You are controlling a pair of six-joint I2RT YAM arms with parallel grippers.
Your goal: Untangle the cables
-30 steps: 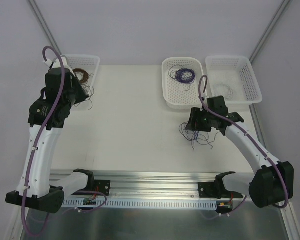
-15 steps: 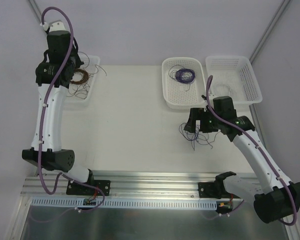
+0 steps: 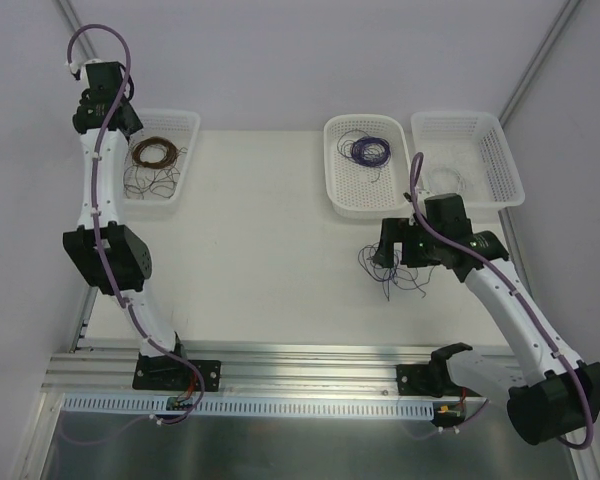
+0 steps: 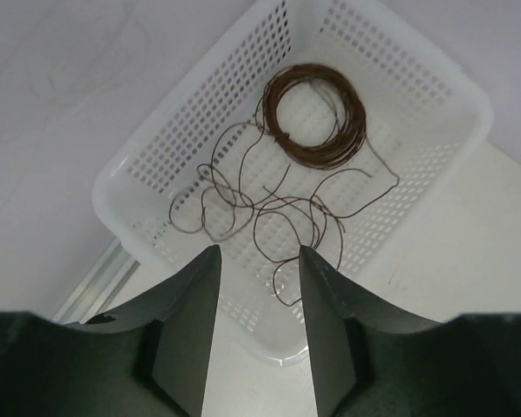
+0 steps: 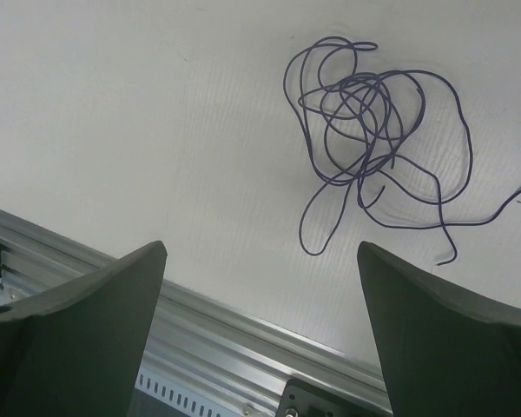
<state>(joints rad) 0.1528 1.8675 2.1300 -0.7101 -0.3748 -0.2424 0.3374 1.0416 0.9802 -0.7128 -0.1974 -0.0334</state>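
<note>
Right hand (image 5: 260,256) hangs released, empty, over the cables (image 5: 365,130), a loose purple tangle.

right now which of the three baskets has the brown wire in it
The far-left basket, set apart from the other two: it holds the brown coil. The middle basket holds a purple coil, the right basket whitish wire.

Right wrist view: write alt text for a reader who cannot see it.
A loose tangle of purple wire lies on a white table, ahead of the open, empty right gripper. A metal rail runs along the table's edge.
</note>
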